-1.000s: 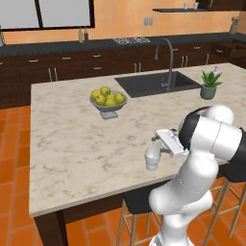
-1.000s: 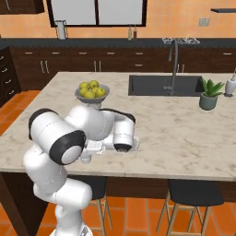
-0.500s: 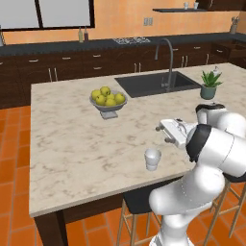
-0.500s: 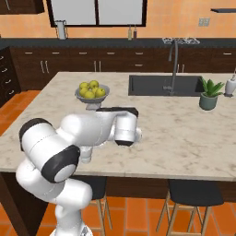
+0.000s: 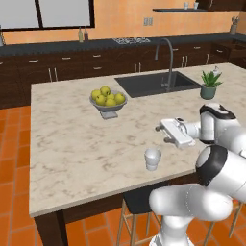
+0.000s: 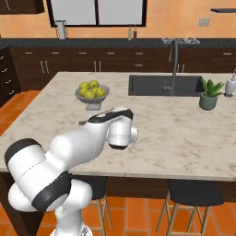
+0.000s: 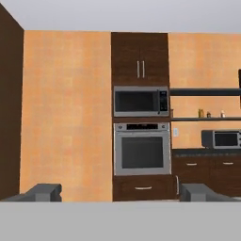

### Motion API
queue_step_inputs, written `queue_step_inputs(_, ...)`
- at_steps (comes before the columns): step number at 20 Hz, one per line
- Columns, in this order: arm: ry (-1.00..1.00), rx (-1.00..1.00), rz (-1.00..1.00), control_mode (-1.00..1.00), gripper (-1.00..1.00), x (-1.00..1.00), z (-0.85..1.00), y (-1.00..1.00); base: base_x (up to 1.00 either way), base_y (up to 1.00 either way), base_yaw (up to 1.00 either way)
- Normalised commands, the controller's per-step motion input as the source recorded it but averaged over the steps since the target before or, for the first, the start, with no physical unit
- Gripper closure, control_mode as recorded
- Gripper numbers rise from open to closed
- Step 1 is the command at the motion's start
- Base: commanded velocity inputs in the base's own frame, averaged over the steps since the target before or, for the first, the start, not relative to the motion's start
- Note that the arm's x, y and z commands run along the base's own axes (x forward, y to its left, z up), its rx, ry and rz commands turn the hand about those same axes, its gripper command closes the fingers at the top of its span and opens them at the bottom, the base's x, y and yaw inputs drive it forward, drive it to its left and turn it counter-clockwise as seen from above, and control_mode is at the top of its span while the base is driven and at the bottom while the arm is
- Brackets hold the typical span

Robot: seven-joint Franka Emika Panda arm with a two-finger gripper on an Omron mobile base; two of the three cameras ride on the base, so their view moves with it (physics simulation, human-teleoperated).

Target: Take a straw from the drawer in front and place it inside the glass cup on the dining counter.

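Swung rightward since the earlier frame, the gripper (image 5: 161, 133) is seen beyond the glass cup (image 5: 152, 158). Its jaws are spread wide, nothing held.

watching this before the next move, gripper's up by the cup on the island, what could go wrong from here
1. The gripper hangs open with nothing between its fingers, and no straw shows in the glass cup; the task may be undone.
2. The cup stands near the front edge of the dining counter, close below the arm; a low swing could knock it off.
3. The hand view faces a far wall oven, not the cup, so a reach now would go unguided.
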Motion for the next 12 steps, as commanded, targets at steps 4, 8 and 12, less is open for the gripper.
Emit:
queue_step_inputs(4,0.0,-0.04,-0.07,-1.0,-1.0,-0.34,0.11,0.11,0.0,0.0,0.0)
queue_step_inputs(8,0.0,-0.03,-0.08,-1.0,-1.0,-0.34,0.41,0.0,0.0,0.0,0.0)
queue_step_inputs(12,0.0,-0.05,-0.05,-1.0,-1.0,-0.22,0.5,0.0,0.0,0.0,0.0)
